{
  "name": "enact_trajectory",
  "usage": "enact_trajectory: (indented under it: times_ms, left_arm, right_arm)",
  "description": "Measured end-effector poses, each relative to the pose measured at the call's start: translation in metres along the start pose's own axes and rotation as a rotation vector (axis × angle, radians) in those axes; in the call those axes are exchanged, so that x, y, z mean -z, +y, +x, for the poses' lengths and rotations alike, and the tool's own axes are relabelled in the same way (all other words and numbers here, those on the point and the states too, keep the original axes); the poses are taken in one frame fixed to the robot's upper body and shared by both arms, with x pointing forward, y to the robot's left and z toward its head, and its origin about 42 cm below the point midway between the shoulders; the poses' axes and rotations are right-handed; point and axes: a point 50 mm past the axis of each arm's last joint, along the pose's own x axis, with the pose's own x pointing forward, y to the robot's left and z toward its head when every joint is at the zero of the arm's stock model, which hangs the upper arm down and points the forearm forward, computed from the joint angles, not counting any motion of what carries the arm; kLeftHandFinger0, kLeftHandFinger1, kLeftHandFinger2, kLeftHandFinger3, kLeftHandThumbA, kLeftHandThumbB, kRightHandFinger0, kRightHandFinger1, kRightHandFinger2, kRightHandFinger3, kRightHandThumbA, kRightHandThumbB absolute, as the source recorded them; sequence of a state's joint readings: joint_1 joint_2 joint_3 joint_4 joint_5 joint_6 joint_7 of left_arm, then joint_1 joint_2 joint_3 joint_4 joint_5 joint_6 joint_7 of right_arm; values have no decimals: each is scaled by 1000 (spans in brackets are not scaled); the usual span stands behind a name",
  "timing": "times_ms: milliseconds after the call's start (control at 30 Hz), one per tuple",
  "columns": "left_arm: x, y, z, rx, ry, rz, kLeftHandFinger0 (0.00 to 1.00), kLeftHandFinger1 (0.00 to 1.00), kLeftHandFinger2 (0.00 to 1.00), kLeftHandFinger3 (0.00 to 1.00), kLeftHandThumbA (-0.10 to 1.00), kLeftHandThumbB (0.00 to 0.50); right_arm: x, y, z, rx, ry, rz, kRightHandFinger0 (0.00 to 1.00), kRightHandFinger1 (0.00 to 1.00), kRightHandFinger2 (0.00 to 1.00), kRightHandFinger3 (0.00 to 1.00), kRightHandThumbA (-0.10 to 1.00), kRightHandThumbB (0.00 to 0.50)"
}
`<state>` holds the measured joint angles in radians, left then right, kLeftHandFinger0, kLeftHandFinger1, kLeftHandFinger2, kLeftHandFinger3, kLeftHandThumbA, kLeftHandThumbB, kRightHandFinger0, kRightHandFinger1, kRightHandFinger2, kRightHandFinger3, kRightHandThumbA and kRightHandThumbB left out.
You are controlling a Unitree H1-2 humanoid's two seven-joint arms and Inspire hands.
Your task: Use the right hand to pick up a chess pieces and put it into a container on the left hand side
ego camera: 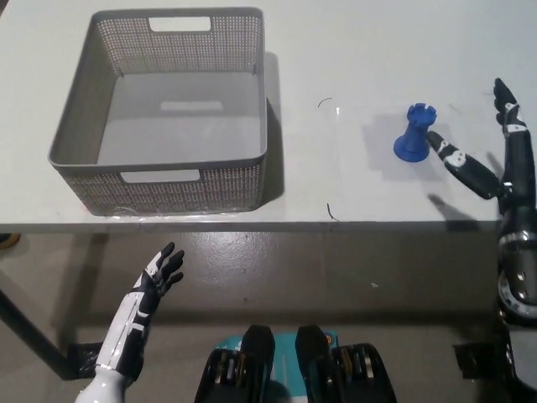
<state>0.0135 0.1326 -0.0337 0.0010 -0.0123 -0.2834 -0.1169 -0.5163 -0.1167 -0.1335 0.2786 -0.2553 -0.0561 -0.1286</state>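
Observation:
A blue rook chess piece [414, 133] stands upright on the white table [352, 50], right of the middle. My black right hand [495, 164] hovers over the table just right of the rook, open, fingers spread wide, with one fingertip close beside the piece and nothing held. A grey perforated basket [164, 176] sits at the left of the table and holds nothing. My white left hand [158, 273] rests open below the table's front edge at lower left.
Thin dark marks [332, 210] show on the tabletop between basket and rook. The table's front edge [336, 223] runs across the middle of the picture, with grey floor [319, 269] below it.

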Motion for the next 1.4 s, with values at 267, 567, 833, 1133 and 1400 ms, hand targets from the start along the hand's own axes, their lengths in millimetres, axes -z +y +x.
enact_trajectory:
  times_ms: [267,567,833,1133,1400]
  left_arm:
    - [0,-2,0,10,0,-8,1000,1000,1000,1000,1000,400]
    - [4,-3,-18,13,28,-8,1000,1000,1000,1000,1000,392]
    - [4,-2,-18,18,17,2,1000,1000,1000,1000,1000,407]
    - [6,-3,-24,23,29,-2,1000,1000,1000,1000,1000,391]
    - [6,-4,-25,41,17,3,1000,1000,1000,1000,1000,416]
  right_arm:
    - [21,23,35,-29,141,-3,1000,1000,1000,1000,990,440]
    - [31,33,36,-47,192,-17,1000,1000,1000,1000,988,455]
    - [40,44,41,-75,246,-44,1000,1000,1000,1000,978,435]
    - [53,52,55,-94,340,-74,1000,1000,1000,1000,975,428]
    - [46,53,72,-95,369,-61,1000,1000,1000,1000,968,432]
